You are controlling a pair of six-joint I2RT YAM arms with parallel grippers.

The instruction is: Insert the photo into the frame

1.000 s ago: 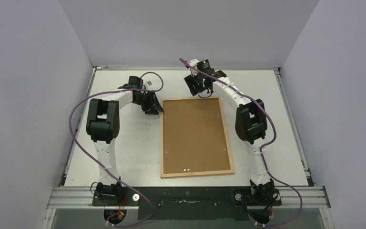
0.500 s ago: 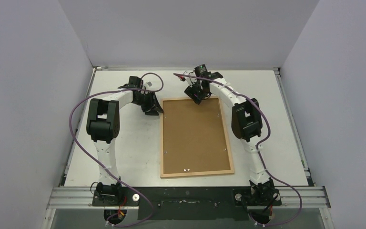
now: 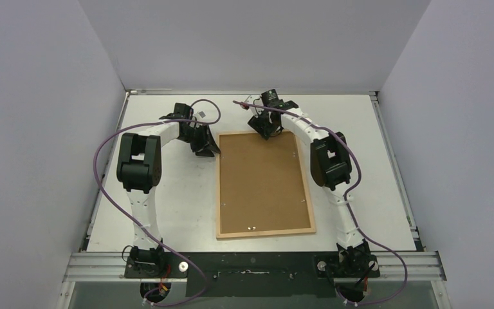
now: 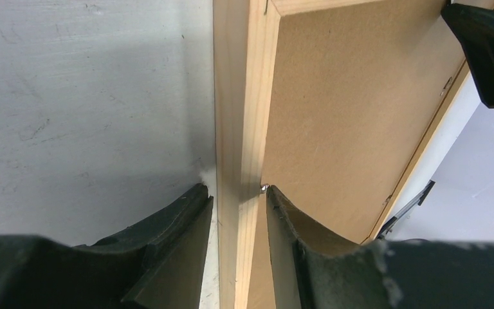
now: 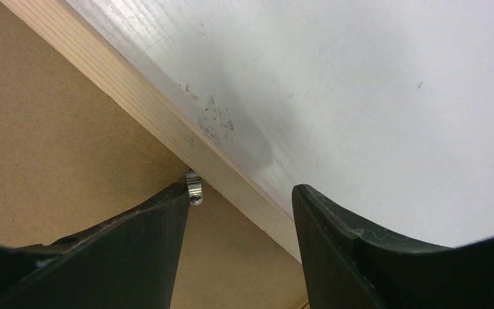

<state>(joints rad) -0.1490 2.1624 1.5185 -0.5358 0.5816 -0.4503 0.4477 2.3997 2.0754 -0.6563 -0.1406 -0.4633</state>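
Where grey walls [image 3: 38,129] close in, seemingly scuffed table [image 3: 180,199] bears frame [image 3: 267,234].

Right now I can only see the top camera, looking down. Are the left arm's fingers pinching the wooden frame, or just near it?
Observer: The left wrist camera shows the left fingers on either side of the frame rail, one over the table, one over the brown backing board. Whether they squeeze it, I cannot tell.
Operator: And the other arm, at the far edge?
Observer: The right fingers stand open across the far rail. A small metal clip sits by the tip of the one over the board.
Operator: Is the photo peeking out anywhere?
Observer: No. Neither wrist camera shows it, only the board's brown back.
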